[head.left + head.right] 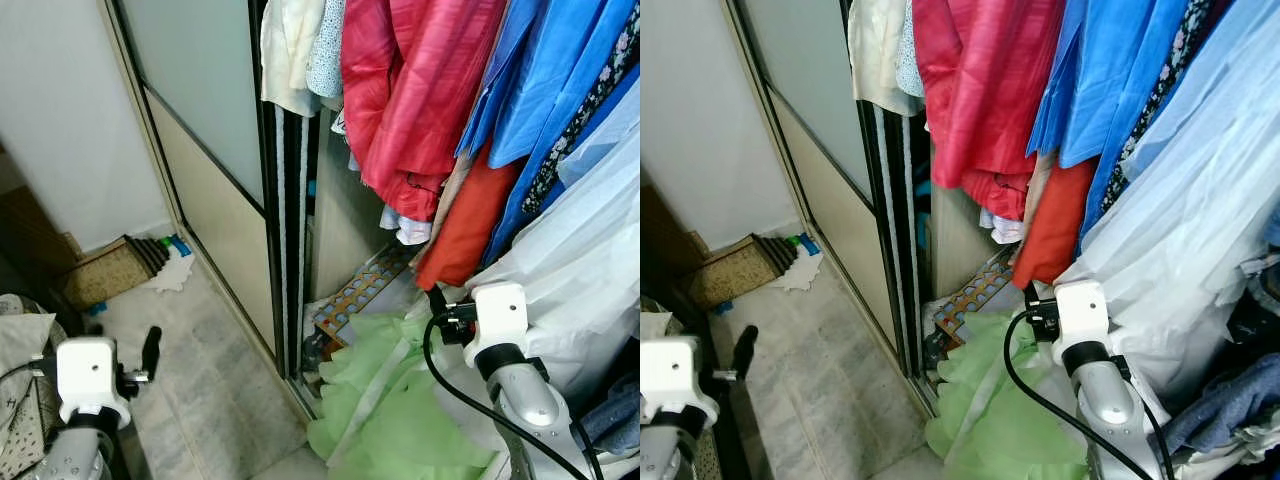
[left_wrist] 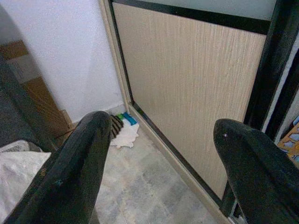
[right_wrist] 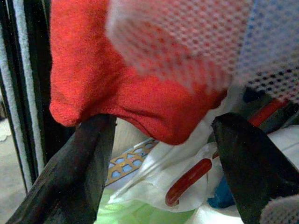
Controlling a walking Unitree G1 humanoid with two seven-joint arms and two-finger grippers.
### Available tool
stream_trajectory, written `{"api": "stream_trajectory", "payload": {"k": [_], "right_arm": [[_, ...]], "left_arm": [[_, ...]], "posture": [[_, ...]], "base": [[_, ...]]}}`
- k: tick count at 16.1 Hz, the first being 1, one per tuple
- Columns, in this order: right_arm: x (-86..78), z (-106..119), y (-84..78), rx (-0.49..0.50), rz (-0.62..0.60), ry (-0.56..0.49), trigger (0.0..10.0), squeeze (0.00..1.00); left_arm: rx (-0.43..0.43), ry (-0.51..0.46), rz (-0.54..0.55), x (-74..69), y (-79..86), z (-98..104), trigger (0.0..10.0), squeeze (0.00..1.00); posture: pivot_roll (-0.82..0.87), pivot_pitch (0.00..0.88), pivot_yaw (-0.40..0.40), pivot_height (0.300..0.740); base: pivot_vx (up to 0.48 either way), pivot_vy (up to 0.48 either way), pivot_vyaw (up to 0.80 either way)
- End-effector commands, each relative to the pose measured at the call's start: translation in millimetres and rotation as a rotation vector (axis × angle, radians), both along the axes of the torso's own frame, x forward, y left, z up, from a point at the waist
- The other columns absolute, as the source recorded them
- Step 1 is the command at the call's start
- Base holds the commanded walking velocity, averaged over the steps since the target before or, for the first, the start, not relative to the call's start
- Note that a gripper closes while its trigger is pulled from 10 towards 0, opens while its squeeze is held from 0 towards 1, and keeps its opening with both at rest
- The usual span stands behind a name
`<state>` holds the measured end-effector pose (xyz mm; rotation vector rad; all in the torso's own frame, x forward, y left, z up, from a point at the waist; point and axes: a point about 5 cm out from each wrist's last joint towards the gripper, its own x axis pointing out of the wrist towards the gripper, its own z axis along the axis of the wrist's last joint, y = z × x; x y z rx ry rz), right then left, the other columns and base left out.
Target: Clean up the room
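Note:
An open wardrobe holds hanging clothes: a red jacket (image 1: 420, 90), blue shirts (image 1: 550, 80) and an orange-red garment (image 1: 460, 225). A crumpled light green cloth (image 1: 385, 400) lies on the wardrobe floor and spills over the track. My right gripper (image 3: 163, 123) is open just under the hem of the orange-red garment (image 3: 131, 93), which hangs between its fingers without being pinched. A white mesh fabric (image 3: 187, 37) drapes in front of it. My left gripper (image 2: 163, 126) is open and holds nothing, low at the left over the tiled floor, facing the sliding door (image 2: 187, 79).
The sliding door (image 1: 215, 200) stands to the left of the opening. An orange and blue patterned board (image 1: 360, 290) leans inside. A white cloth (image 1: 172, 272) and a brown cardboard box (image 1: 105, 275) lie by the wall. A white garment (image 1: 590, 260) crowds the right arm.

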<state>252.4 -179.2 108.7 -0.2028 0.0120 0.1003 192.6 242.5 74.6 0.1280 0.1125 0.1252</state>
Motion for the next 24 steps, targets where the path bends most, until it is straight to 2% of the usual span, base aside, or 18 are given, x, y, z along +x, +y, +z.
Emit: {"api": "stream_trajectory", "payload": {"k": [1, 2, 4, 5, 8, 10, 12, 13, 15, 18, 20, 24], "right_arm": [[-4.4, -2.0, -0.9, 0.003, -0.019, 0.015, 10.0, 0.00], [-8.7, -3.3, 2.3, 0.000, 0.003, 0.035, 10.0, 0.00], [-15.2, -4.0, 4.3, -0.068, 0.031, 0.035, 10.0, 0.00], [-16.9, -4.6, 3.9, -0.068, 0.027, 0.038, 10.0, 0.00], [-27.1, -1.5, -10.4, -0.081, 0.000, 0.060, 10.0, 0.00], [-28.4, -1.7, -6.5, -0.082, 0.009, 0.062, 10.0, 0.00], [-25.2, -1.7, -1.2, -0.074, 0.018, 0.057, 10.0, 0.00], [-22.6, 1.8, -2.5, -0.048, 0.014, 0.039, 10.0, 0.00], [-19.2, 3.1, -2.2, -0.015, -0.009, 0.042, 10.0, 0.00], [-17.5, -4.1, 0.7, 0.013, -0.021, 0.066, 10.0, 0.00], [-16.2, -4.0, 5.2, 0.025, -0.005, 0.065, 10.0, 0.00], [-11.8, 1.7, 8.8, 0.043, -0.008, 0.028, 10.0, 0.00]], "left_arm": [[0.008, -0.023, -0.005, -2.7, -4.0, 4.7, 10.0, 0.00], [-0.014, -0.027, -0.022, -2.4, -6.5, 8.8, 10.0, 0.00], [-0.022, -0.038, -0.022, -4.4, -7.2, 12.1, 10.0, 0.00], [-0.025, -0.056, -0.027, 0.0, -7.9, 16.7, 10.0, 0.00], [-0.061, -0.074, -0.049, 3.5, -20.2, 21.4, 10.0, 0.00], [-0.049, -0.070, -0.043, 2.7, -19.7, 19.1, 10.0, 0.00], [-0.043, -0.080, -0.010, 2.1, -14.6, 22.2, 10.0, 0.00], [-0.081, -0.090, 0.009, 2.4, -13.6, 25.5, 10.0, 0.00], [-0.095, -0.096, 0.012, 5.8, -9.9, 26.7, 10.0, 0.00], [-0.156, -0.074, -0.022, 16.5, -20.8, 13.2, 10.0, 0.00], [-0.117, -0.077, -0.039, 23.3, -19.9, 12.3, 10.0, 0.00], [-0.087, -0.115, -0.035, 32.4, -11.1, 27.2, 10.0, 0.00]], "posture": [[-0.03, 0.000, -0.034, 0.740], [-0.04, 0.000, -0.036, 0.740], [-0.04, 0.000, -0.039, 0.740], [-0.05, 0.000, -0.044, 0.740], [-0.08, 0.000, -0.060, 0.740], [-0.08, 0.000, -0.066, 0.740], [-0.07, 0.000, -0.071, 0.740], [-0.04, 0.000, -0.093, 0.740], [-0.05, 0.000, -0.088, 0.740], [-0.04, 0.000, -0.082, 0.740], [-0.05, 0.000, -0.068, 0.740], [-0.04, 0.000, -0.042, 0.740]], "base": [[0.000, 0.000, 0.00], [0.000, 0.000, 0.00], [0.000, 0.000, 0.62], [0.000, 0.000, 0.80], [0.000, 0.000, 0.80], [0.000, 0.000, 0.80], [0.000, 0.000, 0.80], [0.000, 0.000, 0.80], [0.000, 0.000, 0.80], [0.000, 0.000, 0.80], [0.000, 0.000, 0.80], [0.000, 0.000, 0.80]]}}
